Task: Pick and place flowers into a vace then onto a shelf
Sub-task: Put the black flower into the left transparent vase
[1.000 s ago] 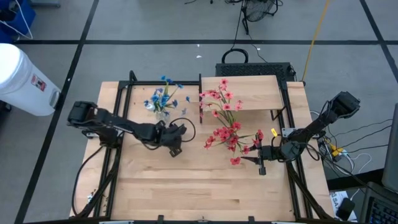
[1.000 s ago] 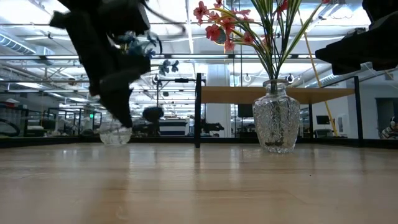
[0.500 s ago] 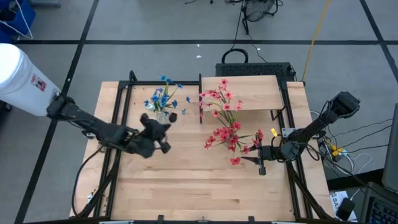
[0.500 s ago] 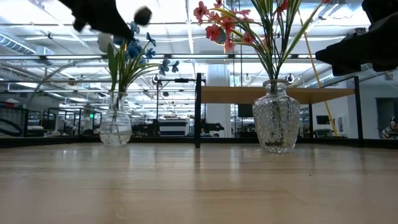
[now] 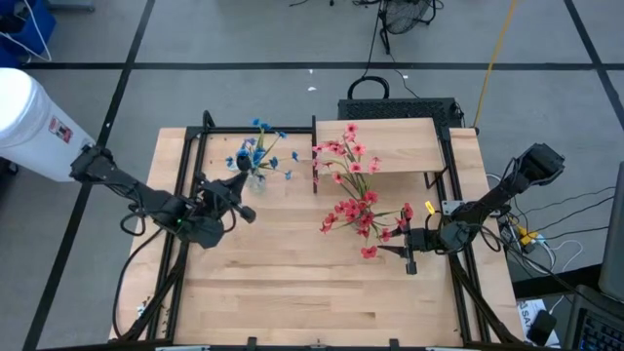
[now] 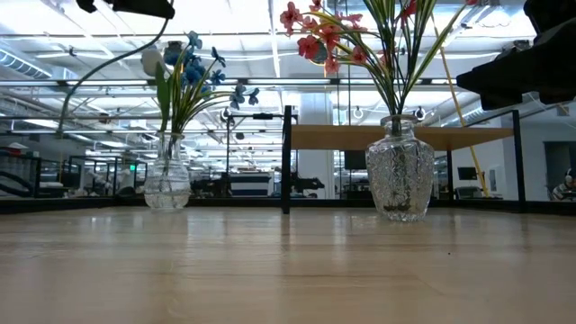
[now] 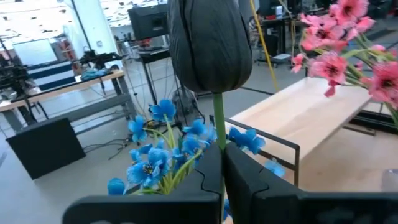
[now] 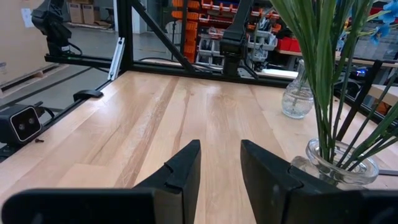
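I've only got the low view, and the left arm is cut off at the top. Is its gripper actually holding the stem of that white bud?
Observer: No. The left wrist view shows the left gripper shut on a green stem, just below a black bud.
Operator: Where is it relative to the blue flowers?
Observer: From above, it sits right beside the blue flowers, on their left-arm side.
Operator: And the right gripper?
Observer: The right wrist view shows the right gripper open and empty, low over the table, next to the glass vase holding the pink flowers.
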